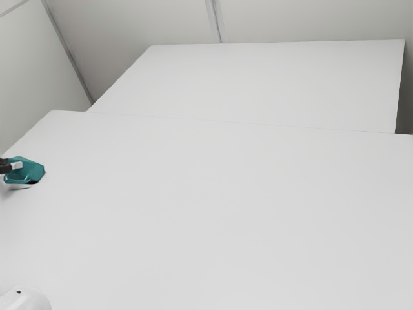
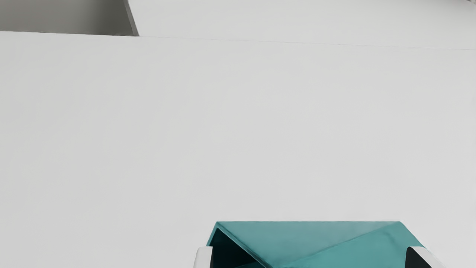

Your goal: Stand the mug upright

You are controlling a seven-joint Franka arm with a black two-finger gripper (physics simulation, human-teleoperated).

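Observation:
The teal mug (image 1: 28, 170) lies tilted on its side at the far left of the exterior view, close to the white table. Its faceted side (image 2: 316, 238) faces the camera in the wrist view, with the dark mouth toward one fingertip and the other end toward the opposite one. My gripper (image 1: 14, 166) is at the mug in the exterior view. In the wrist view my gripper (image 2: 310, 257) stands open, fingers wide apart around the mug's two ends. The lower part of the mug and its contact with the table are hidden.
The white tabletop (image 1: 219, 206) stretches toward the exterior view's right, with another white surface (image 1: 258, 81) beyond its back edge. A rounded white object (image 1: 24, 301) stands at the exterior view's lower left. Pale walls (image 1: 129, 32) rise behind.

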